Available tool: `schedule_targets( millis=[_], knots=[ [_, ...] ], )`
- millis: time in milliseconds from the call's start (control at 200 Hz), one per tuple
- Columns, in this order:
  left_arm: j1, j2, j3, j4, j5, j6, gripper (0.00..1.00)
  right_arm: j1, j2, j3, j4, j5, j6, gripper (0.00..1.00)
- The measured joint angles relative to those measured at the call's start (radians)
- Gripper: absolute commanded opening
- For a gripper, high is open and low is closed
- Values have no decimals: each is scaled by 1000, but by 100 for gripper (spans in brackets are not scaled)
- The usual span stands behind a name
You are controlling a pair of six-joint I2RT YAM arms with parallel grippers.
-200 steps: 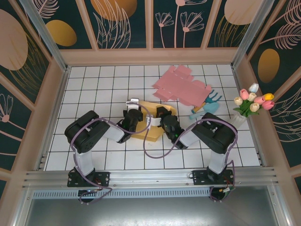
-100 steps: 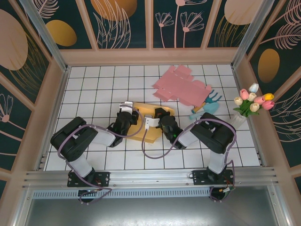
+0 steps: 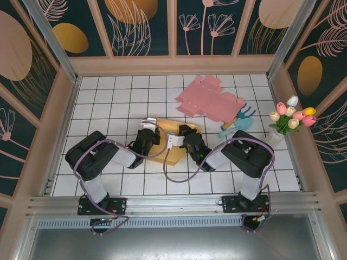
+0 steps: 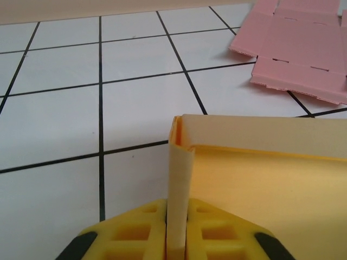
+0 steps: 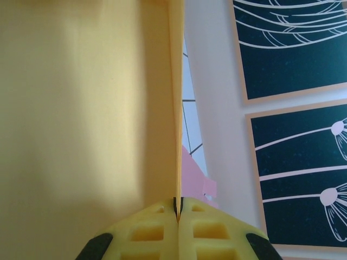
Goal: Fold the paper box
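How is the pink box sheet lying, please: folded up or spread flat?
Spread flat: the pink sheet lies unfolded, its flaps all out.

Bright, even light; soft shadows.
Top view sharp throughout; in the wrist views the near fingers (image 4: 130, 235) blur slightly and the box (image 5: 81, 108) glows warm.

Tulips (image 3: 291, 116) stand near a blue rake (image 3: 242, 119).
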Motion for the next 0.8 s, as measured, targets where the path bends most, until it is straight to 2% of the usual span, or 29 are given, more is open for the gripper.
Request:
schedule_targets(
  millis=[150, 300, 430, 601, 801],
  knots=[
    [-29, 41, 94, -97, -101, 3, 0, 0, 0, 3, -1, 28, 32, 0],
    [-33, 11, 48, -73, -92, 4, 1, 0, -8, 0, 3, 13, 47, 0],
    [-32, -39, -15, -57, -63, 7, 1, 7, -42, -11, -39, -27, 84, 16],
    [-15, -74, -36, -75, -64, 11, 0, 30, -130, -34, -127, -58, 156, 28],
    [4, -110, -40, -87, -96, 11, 0, 81, -291, -48, -262, -82, 263, 35]
  ],
)
